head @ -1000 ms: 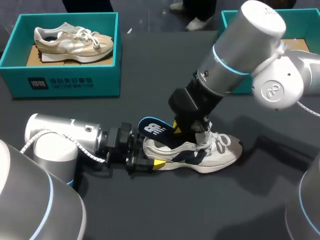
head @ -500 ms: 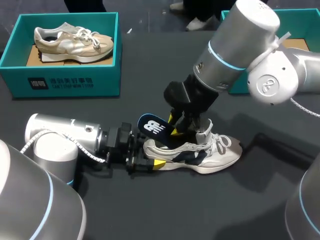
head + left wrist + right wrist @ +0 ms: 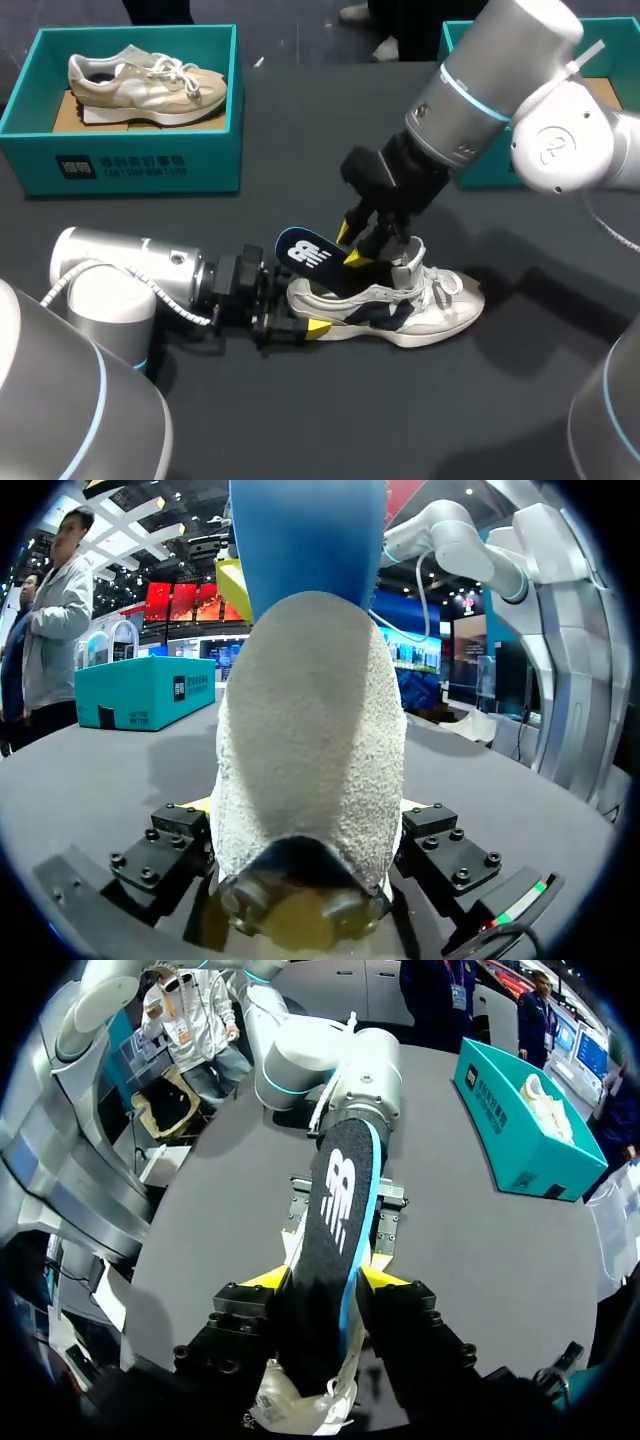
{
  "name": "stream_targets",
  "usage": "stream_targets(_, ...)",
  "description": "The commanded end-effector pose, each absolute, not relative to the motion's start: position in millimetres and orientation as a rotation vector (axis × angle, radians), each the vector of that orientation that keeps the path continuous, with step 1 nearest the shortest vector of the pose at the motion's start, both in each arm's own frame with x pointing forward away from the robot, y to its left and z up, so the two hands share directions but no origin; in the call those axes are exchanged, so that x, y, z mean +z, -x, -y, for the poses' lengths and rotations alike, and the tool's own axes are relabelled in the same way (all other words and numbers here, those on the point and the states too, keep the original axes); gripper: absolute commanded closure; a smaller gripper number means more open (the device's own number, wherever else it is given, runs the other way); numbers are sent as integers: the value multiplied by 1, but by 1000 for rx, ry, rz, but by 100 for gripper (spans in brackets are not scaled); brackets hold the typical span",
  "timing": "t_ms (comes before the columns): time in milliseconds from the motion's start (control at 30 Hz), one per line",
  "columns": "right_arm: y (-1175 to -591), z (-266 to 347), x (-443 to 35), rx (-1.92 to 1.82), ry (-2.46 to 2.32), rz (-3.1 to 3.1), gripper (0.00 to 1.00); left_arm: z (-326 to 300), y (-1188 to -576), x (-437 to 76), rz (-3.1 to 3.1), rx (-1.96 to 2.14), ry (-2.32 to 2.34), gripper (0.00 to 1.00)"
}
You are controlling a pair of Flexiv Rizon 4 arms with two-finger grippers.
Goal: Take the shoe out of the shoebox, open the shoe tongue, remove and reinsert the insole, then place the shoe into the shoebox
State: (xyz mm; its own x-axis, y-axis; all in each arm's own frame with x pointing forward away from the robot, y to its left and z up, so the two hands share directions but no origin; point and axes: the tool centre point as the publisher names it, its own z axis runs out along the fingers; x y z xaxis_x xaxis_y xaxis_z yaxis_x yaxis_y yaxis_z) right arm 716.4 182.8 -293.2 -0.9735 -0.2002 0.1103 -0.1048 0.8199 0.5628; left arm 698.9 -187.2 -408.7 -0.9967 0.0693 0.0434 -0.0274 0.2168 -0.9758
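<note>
A white and navy sneaker (image 3: 420,305) lies on its sole mid-table, heel toward my left arm. A dark insole (image 3: 305,255) with a blue edge sticks up out of its heel opening. My left gripper (image 3: 300,325) lies low on the table, shut on the heel; in the left wrist view the heel (image 3: 310,740) fills the gap between its fingers. My right gripper (image 3: 352,245) hangs open just above the shoe's collar. In the right wrist view the insole (image 3: 335,1210) runs out between its yellow tips (image 3: 327,1280), with the laces (image 3: 300,1400) below.
A teal shoebox (image 3: 130,160) at the back left holds a beige sneaker (image 3: 140,78). A second teal box (image 3: 460,40) stands at the back right, mostly hidden behind my right arm. Dark tabletop lies in front of the shoe.
My right gripper has opened and risen slightly up and to the right. The insole stays sticking out of the heel. The left arm and shoe have not moved.
</note>
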Motion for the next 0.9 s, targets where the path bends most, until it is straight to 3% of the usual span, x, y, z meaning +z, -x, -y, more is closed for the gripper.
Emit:
stream_targets(33,-720,-184,-297,-906,-240,2791,51,187,-699,-410,2390,1917,41,100)
stream_targets(67,-720,-184,-297,-911,-236,2783,50,187,-699,-410,2390,1917,41,100)
stream_targets(100,-720,-185,-296,-939,-235,2768,42,187,-699,-410,2390,1917,41,100)
stream_targets(200,-719,-186,-298,-967,-217,2721,50,187,-699,-410,2390,1917,41,100)
stream_targets(333,-719,-190,-306,-986,-185,2651,51,187,-699,-410,2390,1917,41,100)
stream_targets(900,-724,-193,-312,-1000,-108,2502,47,187,-699,-410,2390,1917,41,100)
